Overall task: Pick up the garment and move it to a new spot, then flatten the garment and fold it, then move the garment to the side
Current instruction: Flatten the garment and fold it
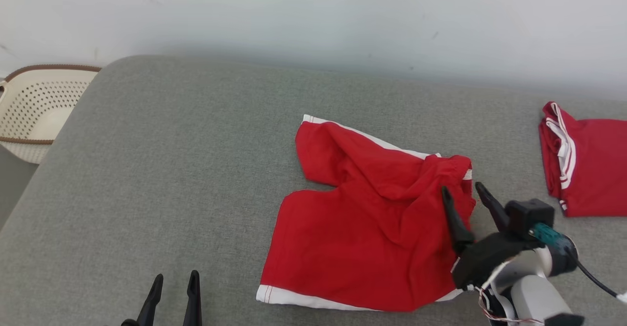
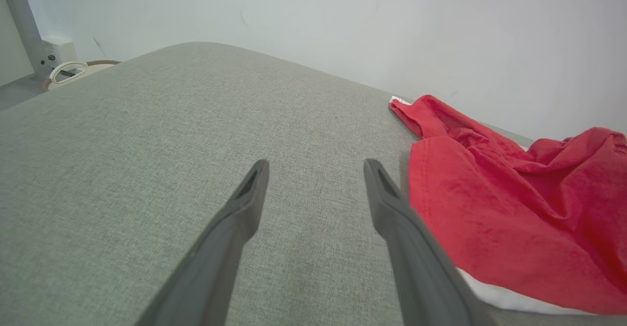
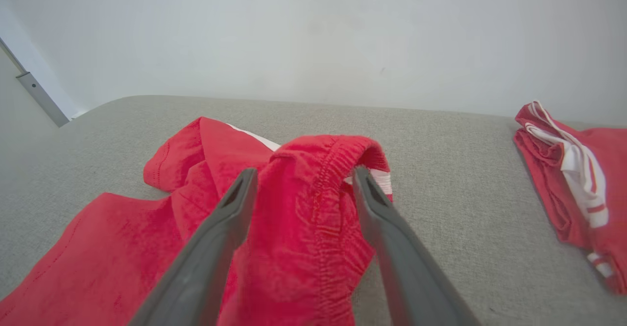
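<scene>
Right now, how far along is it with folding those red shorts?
Early on. Done: the red shorts lie on the grey cushion, rumpled, likely already moved. In hand: the right tool stands open around the bunched waistband, gripping nothing; the left tool hangs open over bare cushion. Left: flattening, folding, and moving them aside, perhaps by the other red garment on the right.

2 red garments, spread garment (image 1: 362, 238) centre, folded garment (image 1: 590, 164) right edge, 1 basket (image 1: 36, 105) upper left, 1 grey cushion (image 1: 171, 169)
</scene>
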